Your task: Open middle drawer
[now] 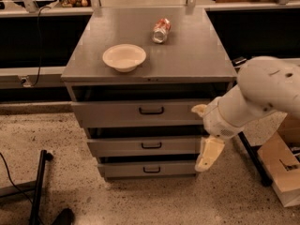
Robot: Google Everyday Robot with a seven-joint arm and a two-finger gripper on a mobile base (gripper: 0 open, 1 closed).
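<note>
Gripper (204, 133) sits at 3 o'clock of the middle drawer (119, 146), just off the cabinet's right edge and level w/ the drawer front. Fingers (209, 154) are spread, holding nothing, not touching the handle (151, 145). Mid drawer front is about flush w/ the stack, between top drawer (108, 112) and bottom drawer (126, 169). On the surface (197, 55): bowl (124, 57) at 7 o'clock of the tipped can (161, 30).

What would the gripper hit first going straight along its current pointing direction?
The gripper, right of the middle drawer, points down-left: probably the floor near the bottom drawer. Depth unclear.
</note>
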